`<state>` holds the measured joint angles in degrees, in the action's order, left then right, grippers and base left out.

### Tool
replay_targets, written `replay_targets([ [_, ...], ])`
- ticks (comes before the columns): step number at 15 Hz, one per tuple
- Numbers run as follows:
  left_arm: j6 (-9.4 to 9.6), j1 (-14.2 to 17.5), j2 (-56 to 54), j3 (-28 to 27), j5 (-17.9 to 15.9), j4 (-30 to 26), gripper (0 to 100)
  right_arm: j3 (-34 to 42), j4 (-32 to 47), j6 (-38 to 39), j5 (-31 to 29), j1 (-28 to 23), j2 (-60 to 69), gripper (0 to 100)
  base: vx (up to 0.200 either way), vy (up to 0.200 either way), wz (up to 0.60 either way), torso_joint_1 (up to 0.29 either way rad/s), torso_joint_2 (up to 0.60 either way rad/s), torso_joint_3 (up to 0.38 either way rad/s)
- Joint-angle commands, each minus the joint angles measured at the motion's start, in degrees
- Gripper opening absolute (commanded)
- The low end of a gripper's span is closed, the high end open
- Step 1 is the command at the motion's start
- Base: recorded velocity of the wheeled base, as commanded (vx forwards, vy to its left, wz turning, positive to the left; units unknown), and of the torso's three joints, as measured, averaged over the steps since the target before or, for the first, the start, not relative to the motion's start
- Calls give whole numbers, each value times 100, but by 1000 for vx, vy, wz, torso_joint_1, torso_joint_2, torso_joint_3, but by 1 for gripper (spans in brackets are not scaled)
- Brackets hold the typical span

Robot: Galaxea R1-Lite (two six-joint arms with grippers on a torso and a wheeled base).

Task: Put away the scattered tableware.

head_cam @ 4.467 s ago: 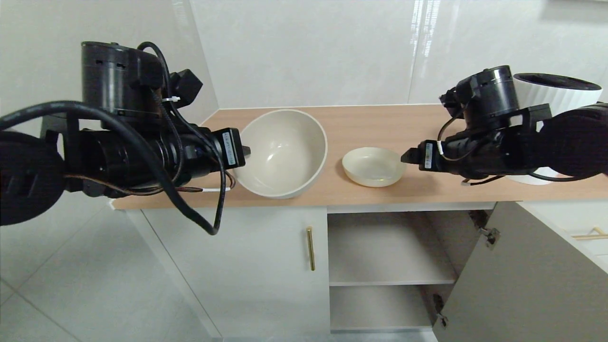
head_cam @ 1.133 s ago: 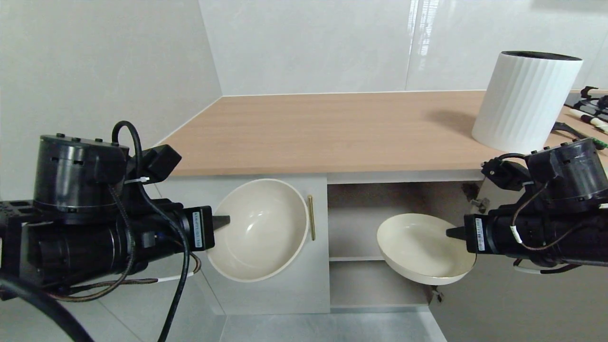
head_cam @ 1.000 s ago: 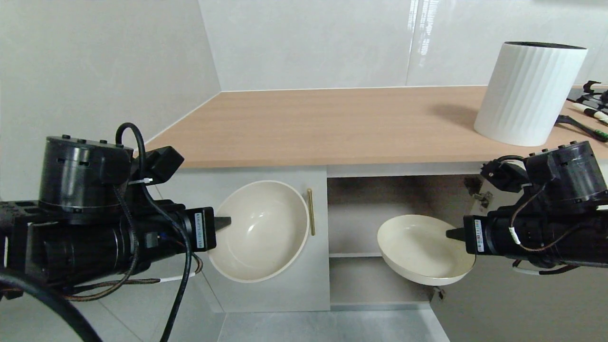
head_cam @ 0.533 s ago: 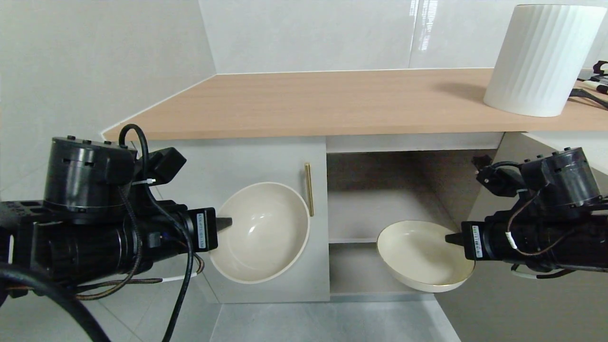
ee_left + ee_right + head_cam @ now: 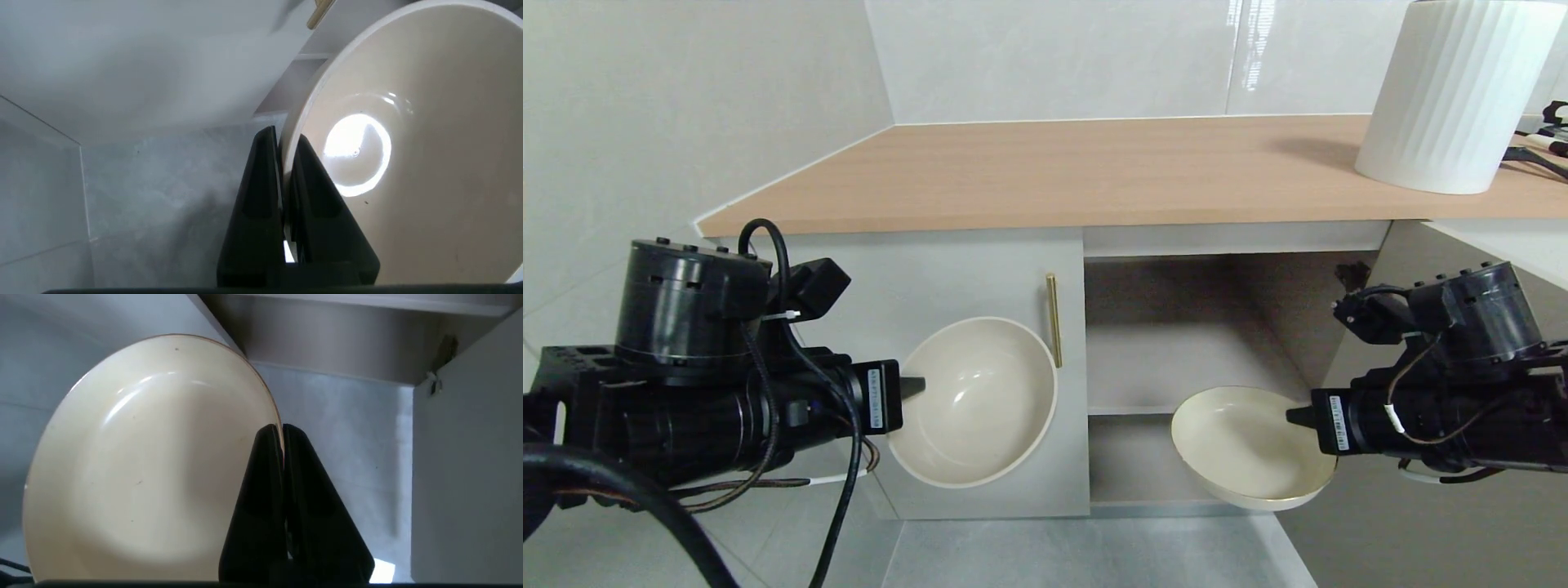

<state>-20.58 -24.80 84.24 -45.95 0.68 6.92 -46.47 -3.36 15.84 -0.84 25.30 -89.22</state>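
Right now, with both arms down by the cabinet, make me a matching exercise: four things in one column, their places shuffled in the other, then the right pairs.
Things
1. deep bowl
2. shallow dish
3. white ribbed container
4. gold handle

Places
A. fixed upright on the closed cabinet door
B. pinched at its rim by the right gripper, in front of the open cabinet compartment
C. standing on the wooden countertop
D. pinched at its rim by the left gripper, in front of the closed door

Pairs: 1-D, 2-B, 3-C, 4-A
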Motion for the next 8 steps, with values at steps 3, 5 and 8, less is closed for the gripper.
replay_targets([
  [3,-8,1,102,-2,2,2,0,-99,-1079,-133,-74,2,-1660,0,0,0,0,0,0,0],
  [5,-8,1,102,-2,2,2,0,-257,-1773,42,-399,10,-2442,0,0,0,0,0,0,0],
  [8,-8,1,146,-2,-7,2,0,-837,-2072,526,-514,-33,-3365,0,0,0,0,0,0,0],
])
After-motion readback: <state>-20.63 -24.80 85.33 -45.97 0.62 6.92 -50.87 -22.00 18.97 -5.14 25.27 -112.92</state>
